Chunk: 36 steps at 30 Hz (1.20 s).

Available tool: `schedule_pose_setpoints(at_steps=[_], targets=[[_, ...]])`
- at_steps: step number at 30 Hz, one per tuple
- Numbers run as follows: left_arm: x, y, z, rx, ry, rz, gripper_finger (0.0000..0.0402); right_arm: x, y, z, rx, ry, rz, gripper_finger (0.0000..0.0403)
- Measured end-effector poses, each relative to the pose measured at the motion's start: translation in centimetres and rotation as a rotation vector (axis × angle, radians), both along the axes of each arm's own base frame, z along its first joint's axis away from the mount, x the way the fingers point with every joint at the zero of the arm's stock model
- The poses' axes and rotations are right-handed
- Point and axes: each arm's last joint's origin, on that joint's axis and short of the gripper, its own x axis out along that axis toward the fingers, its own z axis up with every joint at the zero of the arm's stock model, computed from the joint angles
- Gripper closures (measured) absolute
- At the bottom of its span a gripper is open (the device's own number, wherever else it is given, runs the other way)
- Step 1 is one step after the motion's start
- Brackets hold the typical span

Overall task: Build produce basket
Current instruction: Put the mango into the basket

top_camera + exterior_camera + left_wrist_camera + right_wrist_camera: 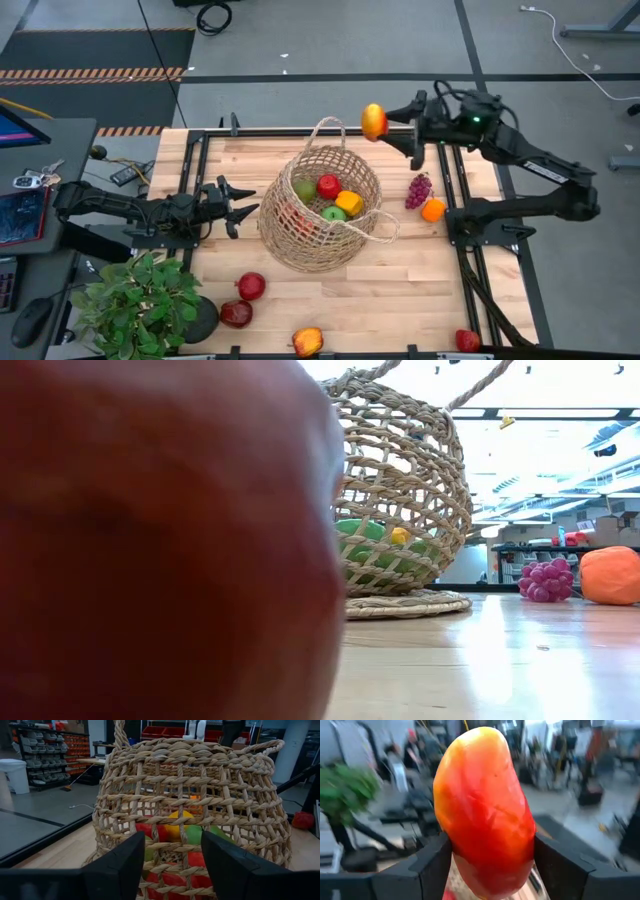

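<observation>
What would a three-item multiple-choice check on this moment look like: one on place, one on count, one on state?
1. Where are the grapes?
A. In the basket
B. On the table, right of the basket, beside the orange
C. By the potted plant

2. How many red fruits lie just right of the potted plant?
A. Two
B. None
C. Five

3. What is the right gripper doing?
A. Hanging empty
B. Gripping a handle
C. Holding a mango

Answers: 1 B, the grapes sit next to the orange, outside the basket. 2 A, two red fruits lie there. 3 C, the fingers clamp the red-yellow mango beside the basket's far rim.
</observation>
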Motion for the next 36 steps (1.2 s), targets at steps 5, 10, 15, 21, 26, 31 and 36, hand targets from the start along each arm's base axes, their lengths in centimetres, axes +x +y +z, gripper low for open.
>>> schedule_pose_setpoints(at_steps=[5,10,15,21,26,31,36], targets=[[0.0,0.0,0.0,0.0,0.0,0.0,0.0204,0.0,1.3,1.0,-0.014,-0.087,0.059,0.0136],[0.0,0.0,0.0,0.0,0.0,0.001,0.0198,1.3,2.6,0.4,-0.03,-0.051,0.138,0.0136],[0.0,0.0,0.0,0.0,0.0,0.0,0.0201,3.6,4.1,-0.9,-0.146,0.038,0.112,0.0136],[0.0,0.0,0.0,0.0,0.0,0.0,0.0203,6.0,6.4,-2.4,-0.47,0.178,-0.019,0.0136],[0.0,0.0,0.0,0.0,0.0,0.0,0.0198,8.1,7.8,-4.2,-0.769,0.347,-0.108,0.0136],[0.0,0.0,0.0,0.0,0.0,0.0,0.0202,10.2,8.8,-6.2,-1.12,0.54,-0.113,0.0136],[0.0,0.0,0.0,0.0,0.0,0.0,0.0204,12.0,9.5,-7.7,-1.465,0.697,-0.113,0.0136]])
